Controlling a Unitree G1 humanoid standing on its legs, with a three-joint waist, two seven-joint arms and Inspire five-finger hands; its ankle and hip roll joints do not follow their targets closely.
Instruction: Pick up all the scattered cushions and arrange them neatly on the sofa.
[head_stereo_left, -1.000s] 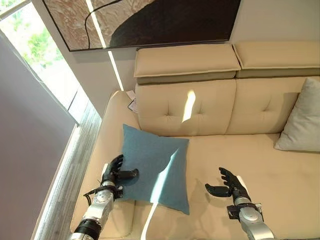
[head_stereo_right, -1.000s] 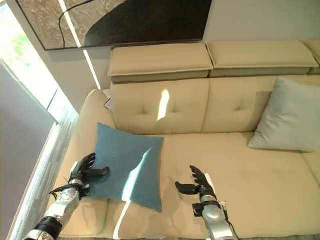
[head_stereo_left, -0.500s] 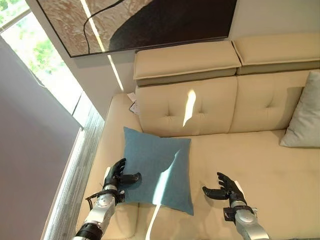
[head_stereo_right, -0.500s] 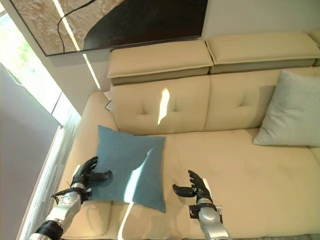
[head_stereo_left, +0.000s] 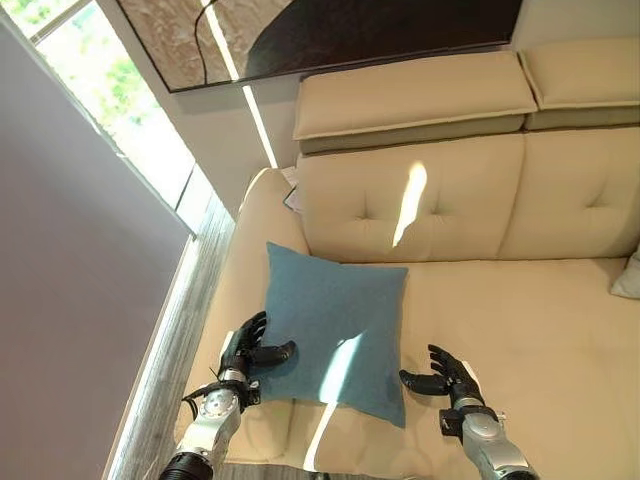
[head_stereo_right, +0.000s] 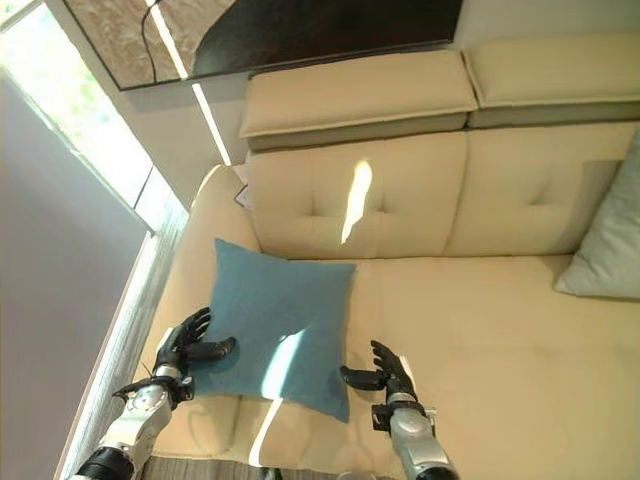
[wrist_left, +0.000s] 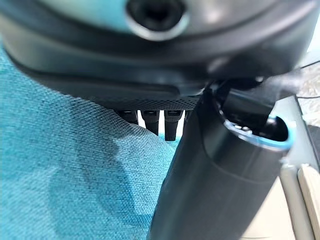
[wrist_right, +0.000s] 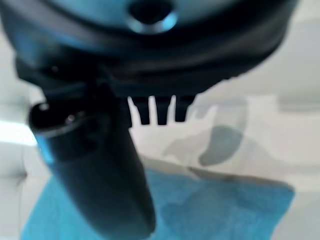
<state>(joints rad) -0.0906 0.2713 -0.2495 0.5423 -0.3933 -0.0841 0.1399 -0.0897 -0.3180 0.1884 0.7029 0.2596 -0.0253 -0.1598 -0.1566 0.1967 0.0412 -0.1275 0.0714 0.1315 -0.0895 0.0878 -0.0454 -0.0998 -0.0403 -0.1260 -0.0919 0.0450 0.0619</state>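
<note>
Square teal fabric cushion (head_stereo_left: 335, 335) lies flat on seat of beige upholstered sofa (head_stereo_left: 520, 330), near its left armrest. Left robot hand (head_stereo_left: 250, 352) at cushion's left edge, thumb laid on fabric, fingers spread and seemingly relaxed, not gripping. Right robot hand (head_stereo_left: 445, 372) just beside cushion's right corner, apart from it, fingers loosely spread, holding nothing. Pale grey cushion (head_stereo_right: 612, 235) leans against sofa backrest, far right.

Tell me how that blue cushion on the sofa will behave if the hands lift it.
The blue cushion will probably sag and fold: it lies soft and puffy on the sofa. It is likely light for its bulk. Its woven cloth looks grippy, so the left hand at its edge shouldn't slip.
</note>
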